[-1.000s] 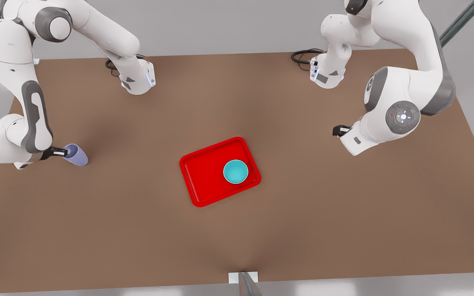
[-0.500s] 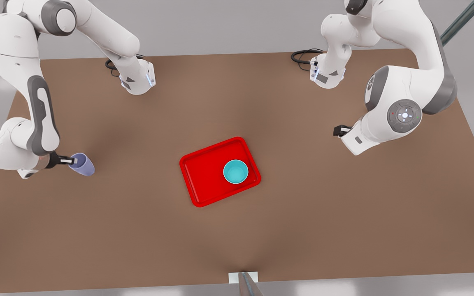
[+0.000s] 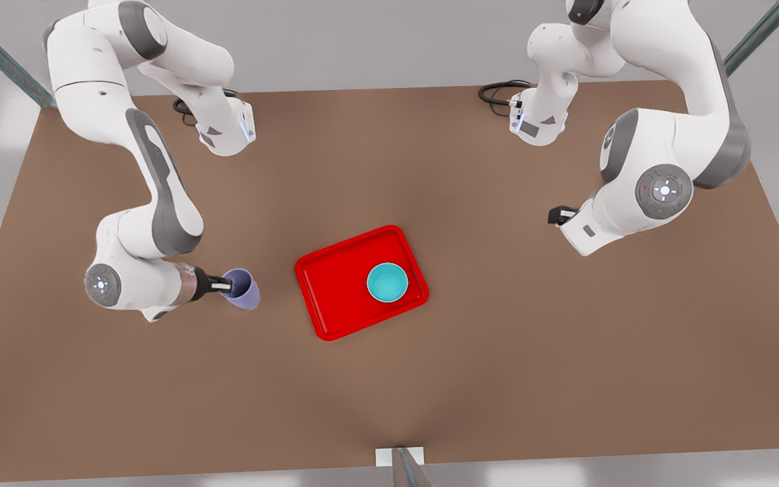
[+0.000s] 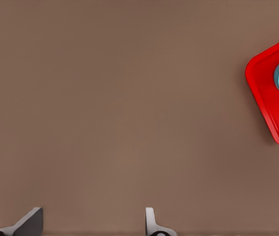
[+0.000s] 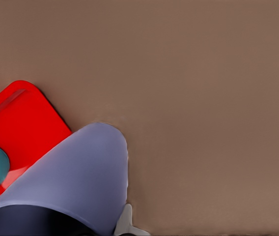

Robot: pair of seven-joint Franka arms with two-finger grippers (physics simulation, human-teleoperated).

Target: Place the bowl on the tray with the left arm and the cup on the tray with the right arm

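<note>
Front view, brown table (image 3: 389,379), grey surround; red tray (image 3: 335,291) centred

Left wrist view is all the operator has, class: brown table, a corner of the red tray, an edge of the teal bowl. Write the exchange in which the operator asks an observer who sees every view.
Operator: Is the whole bowl on the tray?
Observer: Yes. In the front view the bowl sits inside the tray, toward its end at the front view's right.
Operator: Where is the cup?
Observer: The cup is off the tray, at the front view's left of it, tilted and gripped at its rim by the right gripper.
Operator: And my arm?
Observer: The left gripper waits above the table, at the front view's right of the tray.
</note>
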